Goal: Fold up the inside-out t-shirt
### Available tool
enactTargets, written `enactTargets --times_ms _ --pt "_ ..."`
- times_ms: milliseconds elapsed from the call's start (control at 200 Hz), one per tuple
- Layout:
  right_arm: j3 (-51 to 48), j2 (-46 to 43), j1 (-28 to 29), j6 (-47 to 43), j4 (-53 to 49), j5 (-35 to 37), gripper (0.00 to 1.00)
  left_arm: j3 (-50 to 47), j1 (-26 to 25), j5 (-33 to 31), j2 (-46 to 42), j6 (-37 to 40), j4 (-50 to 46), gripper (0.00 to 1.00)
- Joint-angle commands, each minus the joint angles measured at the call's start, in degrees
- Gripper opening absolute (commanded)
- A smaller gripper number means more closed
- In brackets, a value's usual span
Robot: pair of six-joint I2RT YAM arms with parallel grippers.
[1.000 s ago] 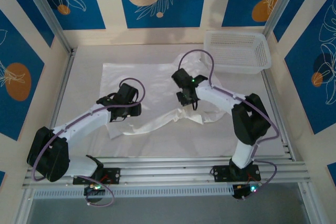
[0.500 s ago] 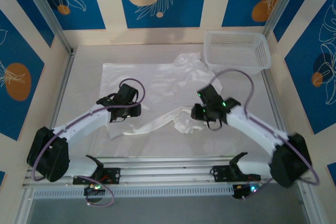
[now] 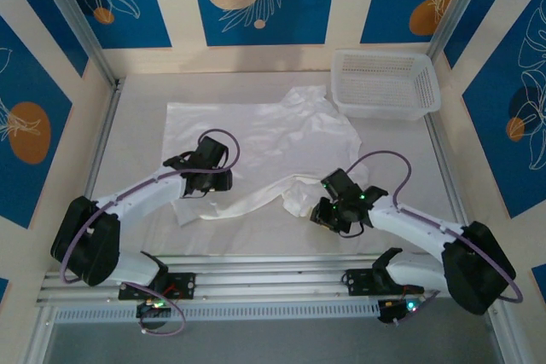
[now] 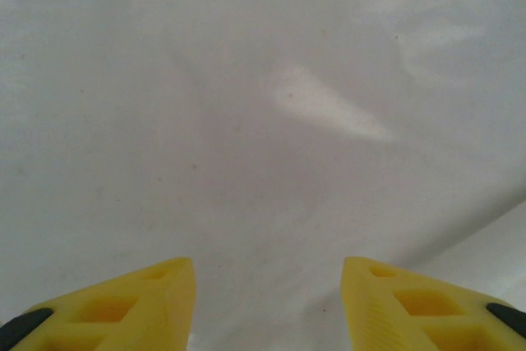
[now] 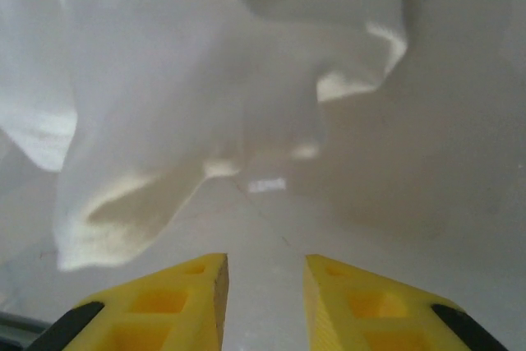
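The white t-shirt (image 3: 264,130) lies spread out on the table (image 3: 136,210). One crumpled corner is just beside the basket (image 3: 375,106). The left gripper (image 4: 267,273) is well apart from the basket, right over flat shirt cloth. Its fingers are apart and hold nothing. The right gripper (image 5: 265,265) is low by the table, in front of the basket. Its fingers have a small gap with nothing in it. A bunched-up lump of shirt lies just ahead of them.

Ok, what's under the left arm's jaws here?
Flat white cloth of the inside-out t-shirt lies spread below the left jaws, which stand apart with nothing between them. The table under that spot is covered by the cloth.
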Motion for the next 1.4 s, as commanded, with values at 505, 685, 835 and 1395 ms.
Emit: enactTargets --times_ms 505,685,835,1395 --pt "6.02 11.36 -2.19 -3.09 6.53 0.51 0.31 1.33 0.26 -0.32 0.06 1.2 -0.66 0.5" --pt "7.19 13.48 -2.41 -3.88 6.6 1.94 0.31 1.44 0.17 -0.32 0.15 1.34 -0.44 0.5" --pt "7.39 15.88 -2.45 -4.06 7.58 1.6 0.31 1.18 0.17 -0.71 -0.03 1.47 -0.56 0.5" --pt "14.72 1.0 -2.19 -6.95 -7.58 8.44 0.0 2.2 0.39 -4.03 -3.35 1.57 -4.73 0.5"
